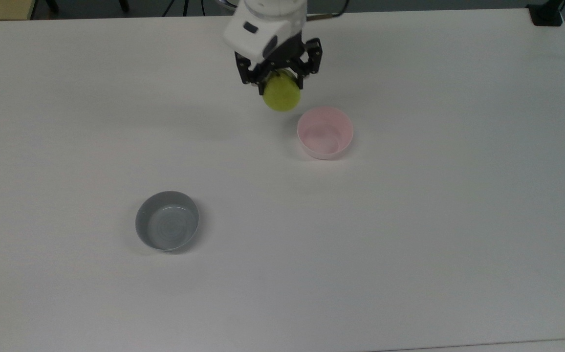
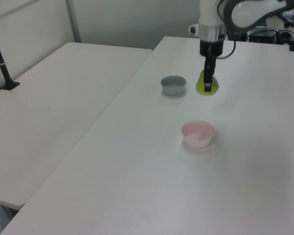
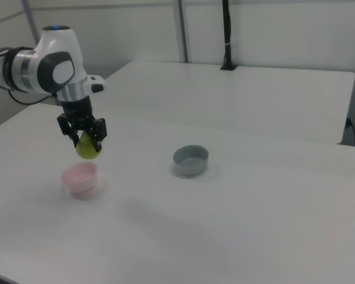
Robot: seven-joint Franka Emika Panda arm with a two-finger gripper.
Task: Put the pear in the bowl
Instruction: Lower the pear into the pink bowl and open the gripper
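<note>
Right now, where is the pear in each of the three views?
Top view: pear upper centre, in the gripper, up-left of the pink bowl.
Left view: pear upper right, beyond the pink bowl.
Right view: pear left, above the pink bowl.

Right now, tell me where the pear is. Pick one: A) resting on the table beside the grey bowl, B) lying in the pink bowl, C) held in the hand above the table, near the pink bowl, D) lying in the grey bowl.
C: the pear hangs clamped in the hand, off the table, just short of the pink bowl; the grey bowl holds nothing.
</note>
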